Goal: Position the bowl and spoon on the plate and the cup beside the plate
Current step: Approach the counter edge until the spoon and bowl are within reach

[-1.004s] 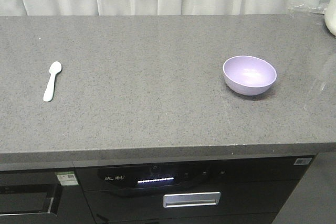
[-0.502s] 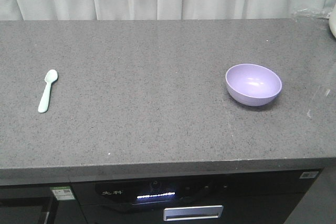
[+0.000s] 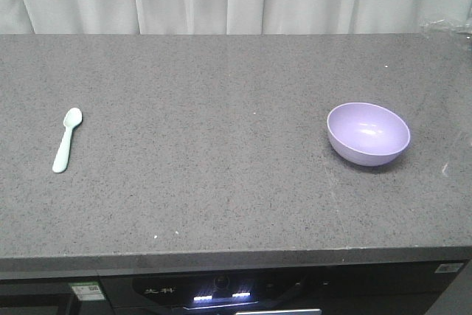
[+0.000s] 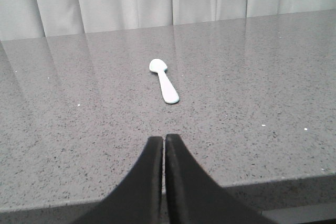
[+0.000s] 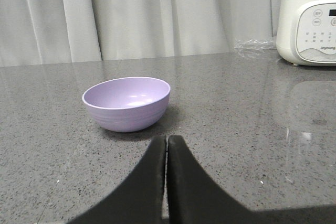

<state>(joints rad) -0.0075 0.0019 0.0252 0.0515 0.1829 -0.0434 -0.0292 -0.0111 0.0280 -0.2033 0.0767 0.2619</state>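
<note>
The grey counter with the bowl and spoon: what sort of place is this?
Probably a kitchen: a speckled stone countertop, a built-in appliance with lit controls beneath it, and a white Joyoung blender base at one end.

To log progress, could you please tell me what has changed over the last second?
Only the front view shifted: the counter sits lower in the picture. The spoon and bowl lie untouched in their places; nothing was grasped.
</note>
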